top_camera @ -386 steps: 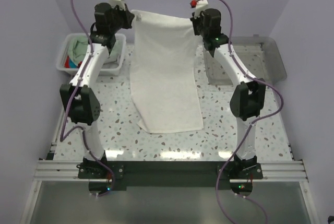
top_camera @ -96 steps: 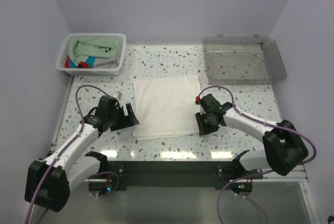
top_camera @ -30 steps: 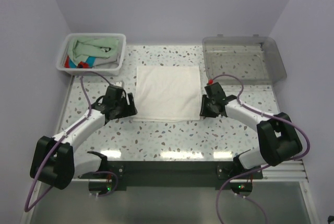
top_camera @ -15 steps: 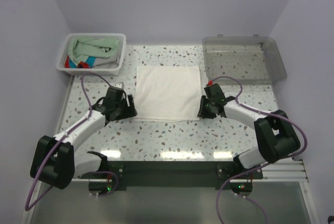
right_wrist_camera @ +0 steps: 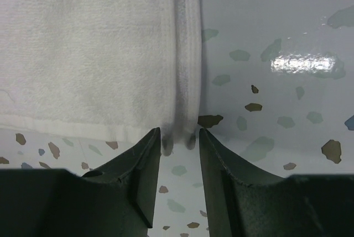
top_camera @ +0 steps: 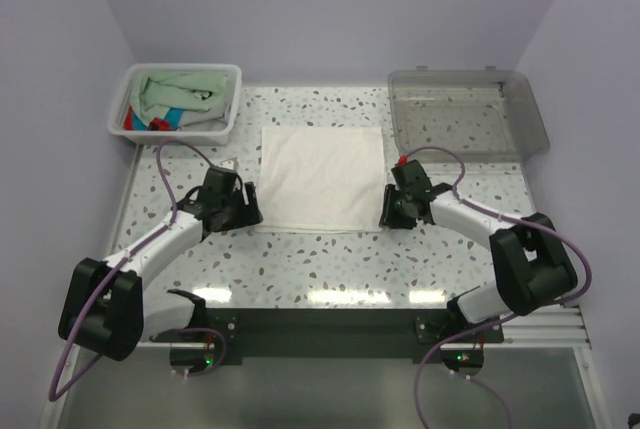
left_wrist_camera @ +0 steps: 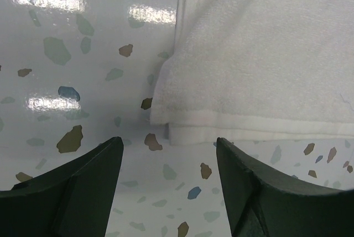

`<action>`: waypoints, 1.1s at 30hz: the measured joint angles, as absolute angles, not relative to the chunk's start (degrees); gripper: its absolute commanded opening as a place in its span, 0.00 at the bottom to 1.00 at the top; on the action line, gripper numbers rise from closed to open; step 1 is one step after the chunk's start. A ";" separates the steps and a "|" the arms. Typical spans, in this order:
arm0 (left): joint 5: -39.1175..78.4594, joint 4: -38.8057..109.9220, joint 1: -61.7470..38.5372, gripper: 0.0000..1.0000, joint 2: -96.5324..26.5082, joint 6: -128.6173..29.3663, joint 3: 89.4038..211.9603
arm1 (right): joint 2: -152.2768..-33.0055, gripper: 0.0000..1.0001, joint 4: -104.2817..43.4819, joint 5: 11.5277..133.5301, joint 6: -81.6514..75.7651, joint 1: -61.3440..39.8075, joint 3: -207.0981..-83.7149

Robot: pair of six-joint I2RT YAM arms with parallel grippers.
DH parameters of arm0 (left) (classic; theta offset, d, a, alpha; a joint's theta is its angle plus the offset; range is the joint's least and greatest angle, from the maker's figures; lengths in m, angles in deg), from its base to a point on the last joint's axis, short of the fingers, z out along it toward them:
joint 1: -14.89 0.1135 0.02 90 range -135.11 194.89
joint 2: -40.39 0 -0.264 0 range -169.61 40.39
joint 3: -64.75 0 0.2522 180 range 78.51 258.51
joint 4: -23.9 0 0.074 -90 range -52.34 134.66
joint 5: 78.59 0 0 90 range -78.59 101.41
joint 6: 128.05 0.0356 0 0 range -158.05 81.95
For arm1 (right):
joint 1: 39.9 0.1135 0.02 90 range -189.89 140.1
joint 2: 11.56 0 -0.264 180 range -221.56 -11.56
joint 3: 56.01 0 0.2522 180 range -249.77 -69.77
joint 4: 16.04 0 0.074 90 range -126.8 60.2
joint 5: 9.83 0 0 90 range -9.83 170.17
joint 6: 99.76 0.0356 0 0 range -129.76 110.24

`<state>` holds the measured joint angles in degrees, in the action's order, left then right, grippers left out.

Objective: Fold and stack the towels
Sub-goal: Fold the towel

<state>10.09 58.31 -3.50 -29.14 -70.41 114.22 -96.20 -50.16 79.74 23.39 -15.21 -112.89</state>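
A white towel [top_camera: 322, 177] lies folded in a flat rectangle on the speckled table. My left gripper [top_camera: 252, 209] rests low at its near left corner. In the left wrist view that gripper [left_wrist_camera: 168, 144] is open wide, with only bare table between its fingers and the towel [left_wrist_camera: 260, 54] just ahead of the tips. My right gripper [top_camera: 386, 212] sits at the near right corner. Its jaws [right_wrist_camera: 178, 133] stand a little apart, and the hem corner of the towel [right_wrist_camera: 88, 43] lies loose between the tips. A mint green towel [top_camera: 185, 87] and a turquoise-and-red one [top_camera: 160, 121] lie in the basket.
The white slatted basket [top_camera: 226, 125] stands at the far left of the table. A clear grey plastic tray [top_camera: 465, 149] stands at the far right. Purple cables loop over both arms. Walls close in on the left, right and back.
The right jaws have parted slightly at the towel's corner. The left arm has hardly moved in the last second, and the towel lies as it did.
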 measured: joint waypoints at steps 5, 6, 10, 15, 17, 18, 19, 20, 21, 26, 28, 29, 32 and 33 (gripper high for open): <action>10.04 58.35 -3.50 0.73 -29.14 -70.38 114.22 | -94.17 0.35 -51.93 80.51 23.02 -15.21 -114.35; 10.04 58.35 -3.50 0.73 -29.14 -70.38 114.22 | -93.95 0.35 -51.98 80.51 23.06 -15.21 -114.57; 10.07 58.35 -3.50 0.73 -29.14 -70.36 114.22 | -93.88 0.33 -52.00 80.49 23.32 -15.03 -114.81; 9.89 58.35 -3.50 0.73 -29.14 -70.32 114.22 | -94.91 0.32 -51.39 80.42 24.00 -14.81 -114.79; 9.78 58.35 -3.50 0.73 -29.14 -70.25 114.22 | -95.68 0.31 -50.91 80.14 24.35 -14.77 -114.72; 9.76 58.35 -3.50 0.73 -29.14 -70.19 114.22 | -96.00 0.31 -50.54 79.96 24.48 -14.77 -114.59; 9.72 58.35 -3.50 0.73 -29.14 -70.14 114.22 | -96.35 0.31 -50.25 79.61 24.61 -14.77 -114.46; 9.69 58.35 -3.50 0.73 -29.14 -70.12 114.22 | -96.70 0.30 -49.95 79.35 24.79 -14.77 -114.39; 9.67 58.35 -3.50 0.73 -29.14 -70.06 114.22 | -97.05 0.29 -49.68 79.15 24.90 -14.77 -114.33; 9.67 58.33 -3.50 0.73 -29.14 -69.97 114.22 | -97.75 0.18 -49.20 78.98 25.25 -14.77 -114.17; 9.67 58.33 -3.50 0.72 -29.14 -69.97 114.22 | -97.75 0.05 -49.22 78.98 25.14 -14.77 -114.17; 9.67 58.33 -3.50 0.72 -29.14 -69.97 114.22 | -97.75 0.02 -49.27 79.02 25.16 -14.77 -114.17; 9.67 58.35 -3.50 0.71 -29.14 -69.97 114.22 | -97.71 0.00 -49.92 79.13 25.09 -14.77 -114.26; 9.67 58.37 -3.50 0.70 -29.14 -69.97 114.22 | -97.60 0.00 -50.62 79.15 24.87 -14.77 -114.52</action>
